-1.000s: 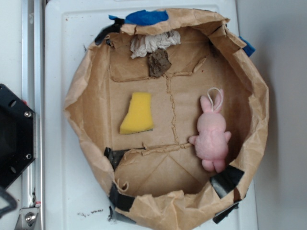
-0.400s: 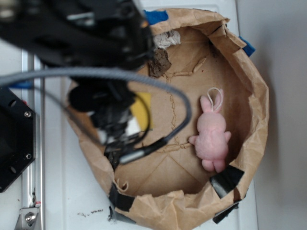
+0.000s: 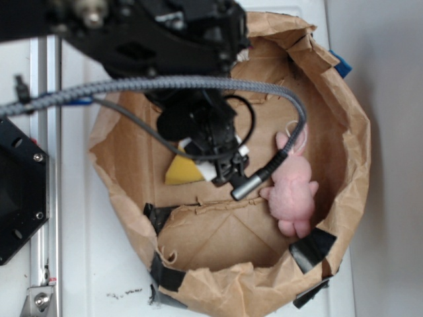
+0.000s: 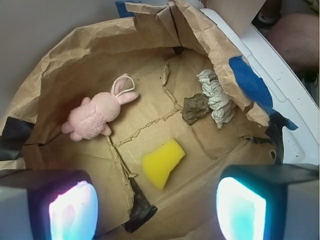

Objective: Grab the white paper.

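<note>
In the wrist view the claw (image 4: 157,210) is spread wide and empty, its two pads at the bottom corners of the frame, high above the paper bag (image 4: 75,55). Nearest lies the yellow sponge (image 4: 162,162). Beyond it, the dark brown lump (image 4: 195,108) touches the white paper (image 4: 216,96), which rests against the bag's far wall under a folded flap. Risk: a descent aimed short would likely pinch the lump as well; the overhanging flap may snag a pad.

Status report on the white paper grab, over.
Gripper open, holding nothing, high over bag. White paper untouched against bag wall. Brown lump touching it.
</note>
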Robot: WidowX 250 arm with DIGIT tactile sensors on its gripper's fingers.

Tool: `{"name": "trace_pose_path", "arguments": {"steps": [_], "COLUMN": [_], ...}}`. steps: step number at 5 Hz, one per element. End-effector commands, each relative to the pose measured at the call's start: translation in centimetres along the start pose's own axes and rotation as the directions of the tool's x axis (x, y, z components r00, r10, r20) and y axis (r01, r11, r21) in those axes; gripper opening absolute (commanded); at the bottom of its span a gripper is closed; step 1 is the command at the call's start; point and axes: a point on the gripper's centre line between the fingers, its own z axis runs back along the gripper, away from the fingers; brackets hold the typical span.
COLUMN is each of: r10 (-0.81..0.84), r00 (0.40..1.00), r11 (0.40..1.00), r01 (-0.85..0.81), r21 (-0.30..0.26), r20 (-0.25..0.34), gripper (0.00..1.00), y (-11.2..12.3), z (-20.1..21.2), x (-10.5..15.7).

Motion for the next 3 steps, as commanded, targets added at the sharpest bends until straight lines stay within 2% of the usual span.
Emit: {"name": "trace_pose_path", "arguments": {"steps": [1,2,3], "r10": [0.037,0.274,0.445], "r00": [0.999,0.959,0.895], "r11": [0.999,0.960,0.894], "r01": [-0.037,-0.277,-0.445], "r21": [-0.006,0.036,0.060], "r20": [0.028,0.072,0.018], "gripper": [1.00,1.00,1.00], "y": [1.3,1.4,-0.4], "z": [0.7,-0.1,-0.9], "x": [0.7,0.9,1.1]}}
